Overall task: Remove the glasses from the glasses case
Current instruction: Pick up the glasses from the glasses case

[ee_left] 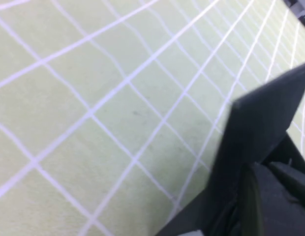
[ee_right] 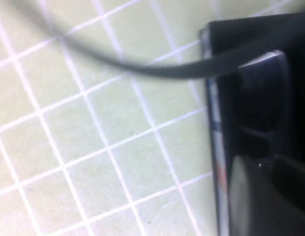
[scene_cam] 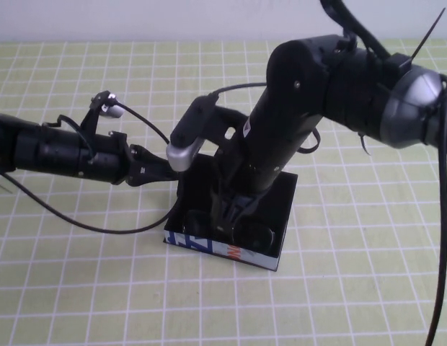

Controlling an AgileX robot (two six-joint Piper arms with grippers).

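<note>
The glasses case [scene_cam: 209, 246] stands open at the table's middle, its white printed strip facing me. The black glasses [scene_cam: 258, 235] lie inside it, and one squarish lens shows in the right wrist view [ee_right: 264, 93] behind the case's front wall [ee_right: 214, 123]. My right gripper [scene_cam: 234, 216] reaches down into the case over the glasses; its arm hides most of the inside. My left gripper [scene_cam: 166, 170] is at the case's back left corner, shut on the raised lid [ee_left: 260, 123].
A green mat with a white grid [scene_cam: 368, 274] covers the table. The left arm's black cable [scene_cam: 86, 216] loops over the mat left of the case. Another cable [ee_right: 142, 69] crosses the right wrist view.
</note>
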